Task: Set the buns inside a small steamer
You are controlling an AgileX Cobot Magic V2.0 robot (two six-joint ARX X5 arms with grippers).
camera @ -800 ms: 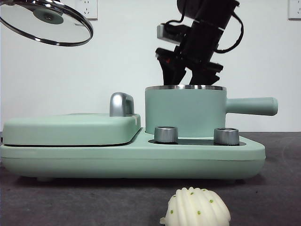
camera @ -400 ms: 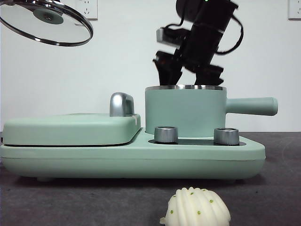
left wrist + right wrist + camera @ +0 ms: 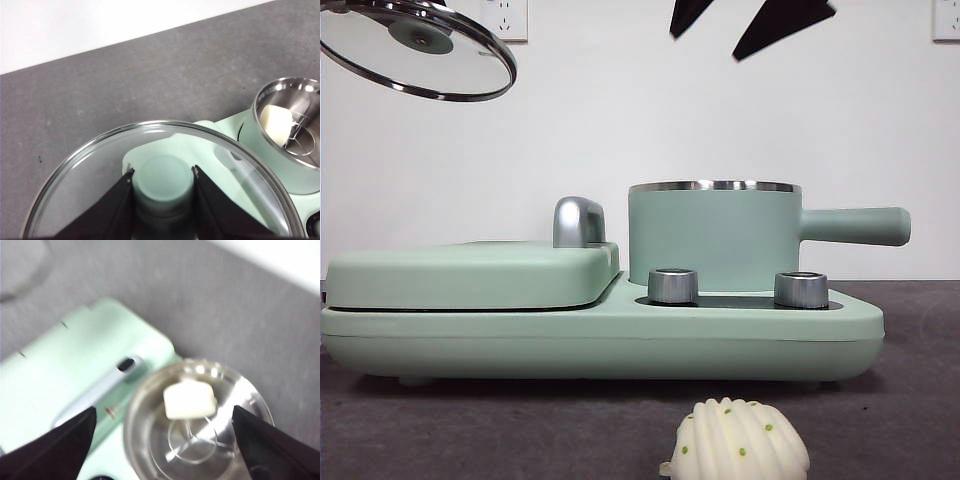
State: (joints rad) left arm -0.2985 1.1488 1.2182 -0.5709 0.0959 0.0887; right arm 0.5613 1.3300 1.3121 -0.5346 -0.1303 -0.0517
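Observation:
The small steamer (image 3: 715,235) stands open on the appliance's right side, its long handle pointing right. The smooth bun (image 3: 190,399) lies inside it on the steel rack, and the left wrist view shows this bun (image 3: 275,122) too. The ridged bun (image 3: 738,440) with green dots sits on the grey table in front. My right gripper (image 3: 708,45) hangs open and empty high above the steamer (image 3: 200,430), only its black tips showing. At upper left, my left gripper (image 3: 162,175) is shut on the green knob (image 3: 164,177) of the glass lid (image 3: 420,50), holding it tilted in the air.
The flat lidded griddle (image 3: 470,275) with a steel handle (image 3: 578,222) fills the appliance's left half. Two steel dials (image 3: 672,285) (image 3: 801,289) sit on the mint base (image 3: 620,335) in front of the steamer. Dark grey table surrounds it, with a white wall behind.
My right gripper has risen from inside the steamer to the top of the front view, open and empty. The held lid and the ridged bun stayed put.

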